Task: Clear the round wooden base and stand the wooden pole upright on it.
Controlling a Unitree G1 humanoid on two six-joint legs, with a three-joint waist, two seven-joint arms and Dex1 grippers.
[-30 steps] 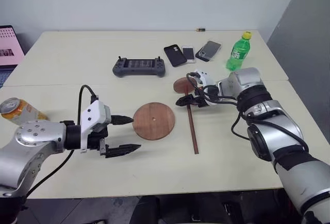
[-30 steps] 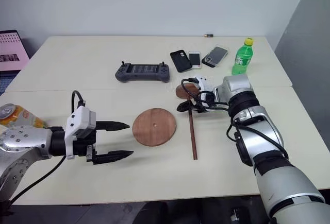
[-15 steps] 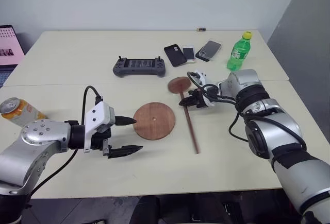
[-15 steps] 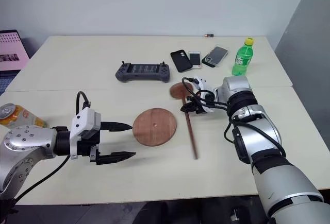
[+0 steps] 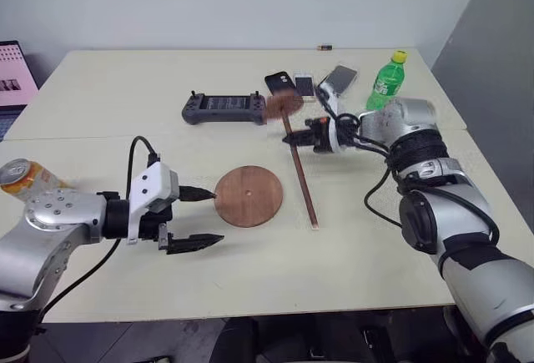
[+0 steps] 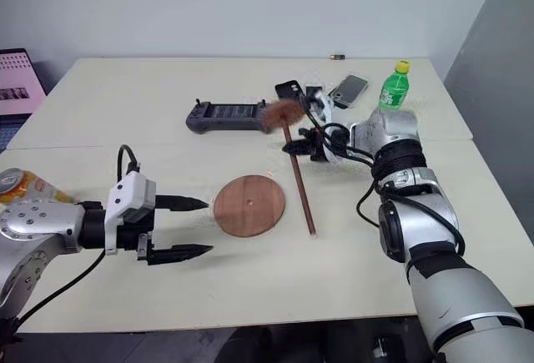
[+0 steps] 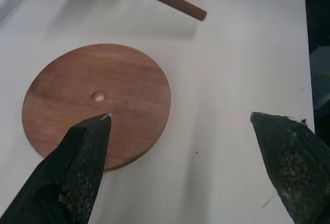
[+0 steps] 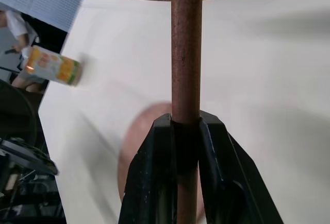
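The round wooden base [image 5: 248, 196], a flat reddish-brown disc with a small centre hole, lies bare on the table. My left gripper [image 5: 213, 215] hovers open just left of it, one fingertip [image 7: 90, 141] over the disc's edge. My right gripper [image 5: 315, 139] is shut on the wooden pole [image 5: 300, 175] near its plate end. The pole's round plate [image 5: 282, 104] is raised off the table. The rod slants down to a lower tip [image 5: 315, 227] right of the disc. The right wrist view shows both fingers clamped on the rod [image 8: 185, 49].
A black game controller [image 5: 225, 108] lies behind the disc. Phones [image 5: 338, 79] and a green bottle [image 5: 385, 83] stand at the back right. An orange can [image 5: 21, 178] sits at the left edge, beside a screen [image 5: 17, 71]. A seam [image 5: 100, 138] runs between the two tables.
My right gripper shut on the pole and lifted its plate end up and back, so the rod now slants. My left gripper stays open beside the disc.
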